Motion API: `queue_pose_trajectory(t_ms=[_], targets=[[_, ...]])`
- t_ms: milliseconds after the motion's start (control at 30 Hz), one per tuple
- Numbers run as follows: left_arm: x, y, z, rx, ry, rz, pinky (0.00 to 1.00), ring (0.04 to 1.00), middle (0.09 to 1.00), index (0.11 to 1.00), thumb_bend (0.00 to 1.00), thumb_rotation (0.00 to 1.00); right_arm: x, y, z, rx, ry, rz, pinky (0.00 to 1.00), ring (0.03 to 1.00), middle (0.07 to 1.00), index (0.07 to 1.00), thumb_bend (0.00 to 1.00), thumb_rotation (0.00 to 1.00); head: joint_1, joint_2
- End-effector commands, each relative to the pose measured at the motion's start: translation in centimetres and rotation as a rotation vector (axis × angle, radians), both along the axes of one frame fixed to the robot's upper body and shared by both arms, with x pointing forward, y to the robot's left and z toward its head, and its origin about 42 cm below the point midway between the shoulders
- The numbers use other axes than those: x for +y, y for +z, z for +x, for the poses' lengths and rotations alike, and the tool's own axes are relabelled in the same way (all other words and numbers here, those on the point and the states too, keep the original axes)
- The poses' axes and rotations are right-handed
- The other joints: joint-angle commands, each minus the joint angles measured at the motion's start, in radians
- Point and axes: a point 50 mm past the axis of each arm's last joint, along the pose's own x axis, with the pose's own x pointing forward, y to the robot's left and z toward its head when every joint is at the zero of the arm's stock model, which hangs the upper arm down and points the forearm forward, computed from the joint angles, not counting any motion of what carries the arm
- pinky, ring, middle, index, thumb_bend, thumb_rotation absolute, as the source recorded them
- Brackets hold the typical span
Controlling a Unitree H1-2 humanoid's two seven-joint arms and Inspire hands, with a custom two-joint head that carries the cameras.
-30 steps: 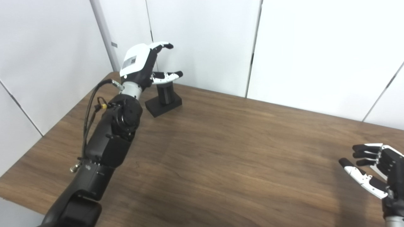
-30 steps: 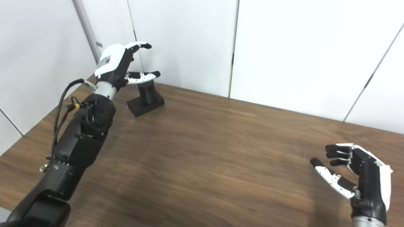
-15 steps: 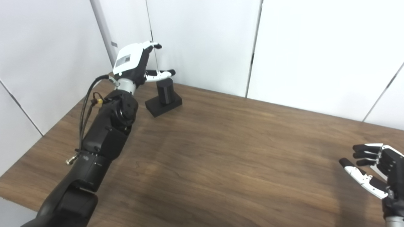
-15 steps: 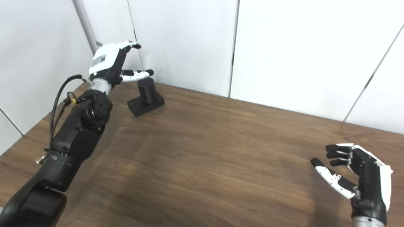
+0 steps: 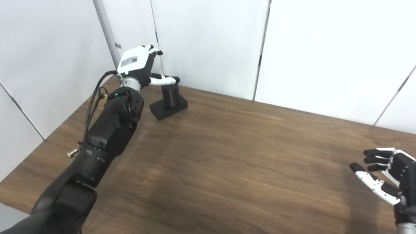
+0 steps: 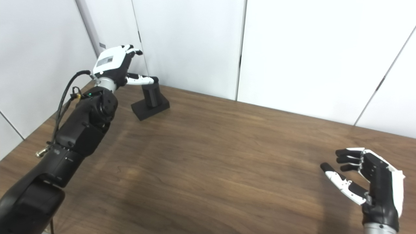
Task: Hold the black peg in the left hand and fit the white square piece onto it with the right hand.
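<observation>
Upper left, your left hand [image 6: 112, 65] spread open above the black peg [image 6: 151, 94], thumb hiding its top, lower right, your right hand [image 6: 373, 182] open, empty, partly cropped.

The left arm [image 5: 107, 130] is built of glossy black segments with rounded joints. Black cables [image 5: 92, 107] are looped along its outer side, with a yellow connector [image 5: 103, 96] and a small green light [image 5: 115, 95] behind a silver wrist ring [image 5: 130, 83]. The left hand [image 5: 138, 65] is capped by a white shell bearing a grey label [image 5: 131, 59]. On both hands the thumbs are white with black tips. The right hand [image 6: 373, 182] is black-palmed, white-backed, on a silver wrist.
</observation>
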Motion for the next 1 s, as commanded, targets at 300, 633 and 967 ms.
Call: queue_pose_trajectory(t_ms=[300, 633, 967], targets=[[0.7, 1.5, 1.3, 0.031, 0.026, 0.060, 0.86, 1.000, 1.000, 0.848, 0.98, 0.58, -0.1, 1.8, 0.4, -0.087, 0.011, -0.008, 0.47, 0.548, 0.589, 0.488, 0.49, 0.11, 0.004, 0.008], [0.5, 0.5, 1.1, 0.102, 0.032, 0.057, 0.89, 1.000, 1.000, 0.799, 0.97, 0.61, 0.1, 1.7, 0.5, -0.085, 0.004, -0.005, 0.46, 0.543, 0.592, 0.488, 0.49, 0.11, -0.003, 0.010], [1.3, -1.6, 1.5, 0.134, 0.063, 0.051, 0.91, 1.000, 1.000, 0.813, 1.00, 0.62, 0.0, 1.9, 0.4, -0.092, 0.005, 0.005, 0.46, 0.540, 0.587, 0.488, 0.49, 0.11, -0.003, 0.012]])
